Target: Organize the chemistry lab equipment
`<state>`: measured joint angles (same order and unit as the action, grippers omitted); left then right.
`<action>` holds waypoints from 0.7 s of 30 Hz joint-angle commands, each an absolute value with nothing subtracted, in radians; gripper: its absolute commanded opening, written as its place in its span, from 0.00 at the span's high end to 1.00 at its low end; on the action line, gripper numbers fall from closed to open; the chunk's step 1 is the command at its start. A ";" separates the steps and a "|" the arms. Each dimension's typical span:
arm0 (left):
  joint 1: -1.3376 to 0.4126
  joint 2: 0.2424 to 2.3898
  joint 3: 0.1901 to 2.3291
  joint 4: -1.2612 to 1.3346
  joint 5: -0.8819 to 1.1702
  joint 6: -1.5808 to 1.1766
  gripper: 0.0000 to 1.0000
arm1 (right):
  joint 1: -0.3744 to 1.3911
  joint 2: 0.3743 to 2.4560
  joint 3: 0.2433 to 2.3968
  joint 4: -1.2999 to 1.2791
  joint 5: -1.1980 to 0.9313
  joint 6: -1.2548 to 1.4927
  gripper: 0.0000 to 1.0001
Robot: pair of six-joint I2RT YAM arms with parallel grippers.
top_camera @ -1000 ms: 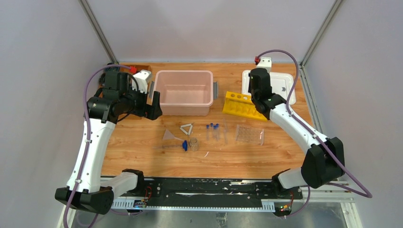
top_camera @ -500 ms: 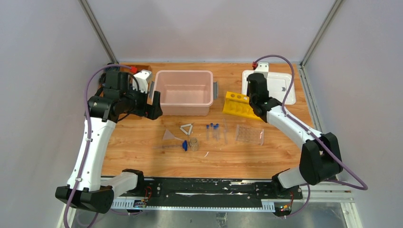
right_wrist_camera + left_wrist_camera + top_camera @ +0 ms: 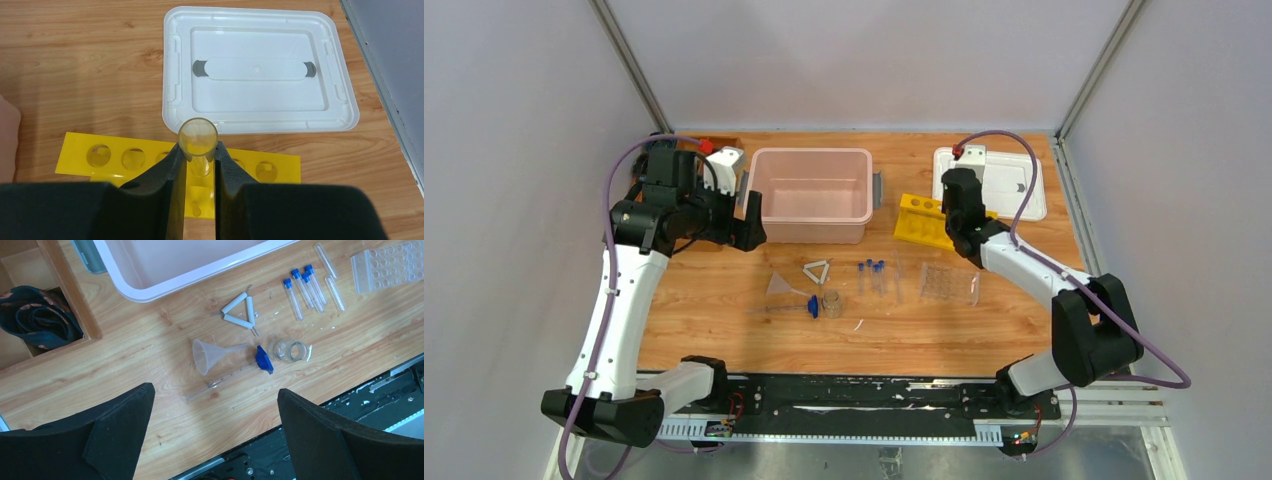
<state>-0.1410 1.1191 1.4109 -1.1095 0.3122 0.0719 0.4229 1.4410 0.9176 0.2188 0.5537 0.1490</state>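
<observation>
My right gripper (image 3: 198, 150) is shut on a clear glass tube (image 3: 198, 136), held upright over the yellow holed rack (image 3: 100, 156), which also shows in the top view (image 3: 921, 222). My left gripper (image 3: 215, 415) is open and empty, high above the table. Below it lie the clear funnel (image 3: 215, 354), a long thin tube (image 3: 220, 382) with a blue cap, the tiny beaker (image 3: 289, 350), the pale triangle (image 3: 240, 312), blue-capped vials (image 3: 302, 285) and the clear vial tray (image 3: 392, 265). In the top view the right gripper (image 3: 959, 200) is over the rack.
A pink bin (image 3: 812, 195) stands at the back centre. A white lid (image 3: 257, 70) lies behind the rack. A brown wooden tray (image 3: 35, 325) with dark parts is at the back left. The black base rail (image 3: 854, 400) runs along the near edge.
My right gripper has moved down with the glass tube, over the yellow rack. The left arm has barely moved.
</observation>
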 commanded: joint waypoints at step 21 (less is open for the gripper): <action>-0.144 1.114 1.479 -1.119 0.317 0.063 0.00 | 0.438 1.299 0.858 0.185 0.583 0.245 0.34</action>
